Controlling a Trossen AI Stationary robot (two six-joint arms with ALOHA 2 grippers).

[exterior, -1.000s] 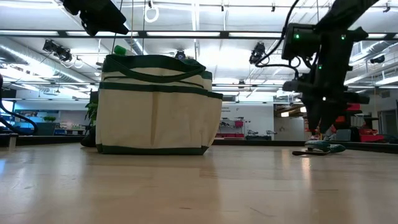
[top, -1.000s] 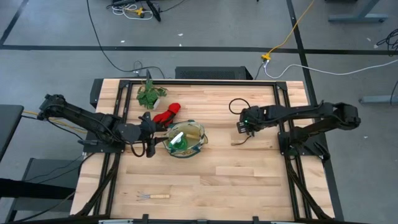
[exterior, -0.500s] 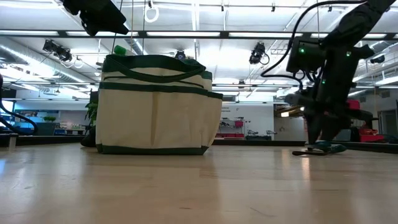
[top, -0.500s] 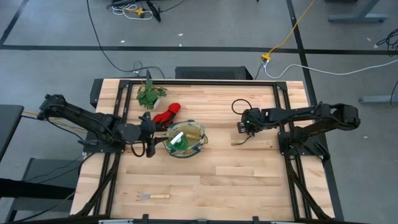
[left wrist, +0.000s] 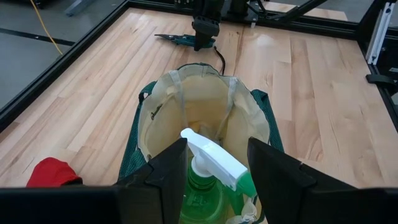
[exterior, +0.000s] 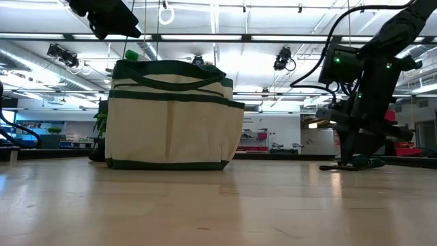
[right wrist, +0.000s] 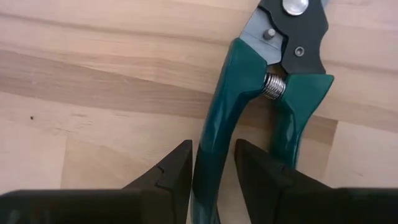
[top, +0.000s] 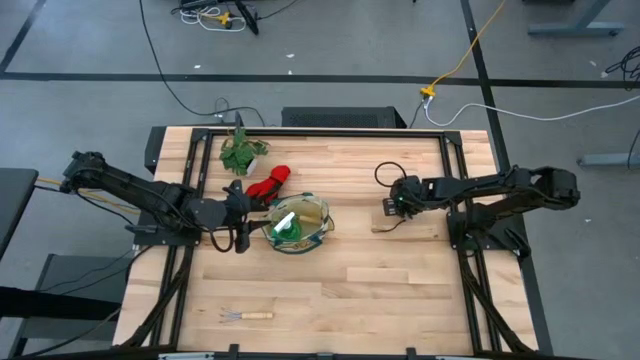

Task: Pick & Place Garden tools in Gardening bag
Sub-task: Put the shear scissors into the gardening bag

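The beige gardening bag (top: 300, 226) stands open at the table's left middle, with the green spray bottle (left wrist: 208, 165) upright inside it. My left gripper (left wrist: 217, 163) is open beside the bag, its fingers either side of the bottle's head in the left wrist view and apart from it. The red gloves (top: 268, 183) lie beyond the bag. One wooden-handled hand fork (top: 246, 316) lies near the front edge. The teal-handled pruning shears (right wrist: 249, 93) lie flat at the right. My right gripper (top: 391, 208) is down on them. My right gripper has one teal handle of the shears (right wrist: 211, 140) between its two open fingers. The fingers point down from above and lie across the handle. The shears lie flat on the table, blades (left wrist: 169, 38) toward the far side.
A leafy green plant bunch (top: 240, 155) lies at the far left, beyond the gloves. A black cable (top: 385, 172) loops in the air from my right gripper. Bare wood lies between the bag and the shears and along the near half.
My right gripper has gone a little toward the table's right edge and down onto the shears, which stay flat on the table.
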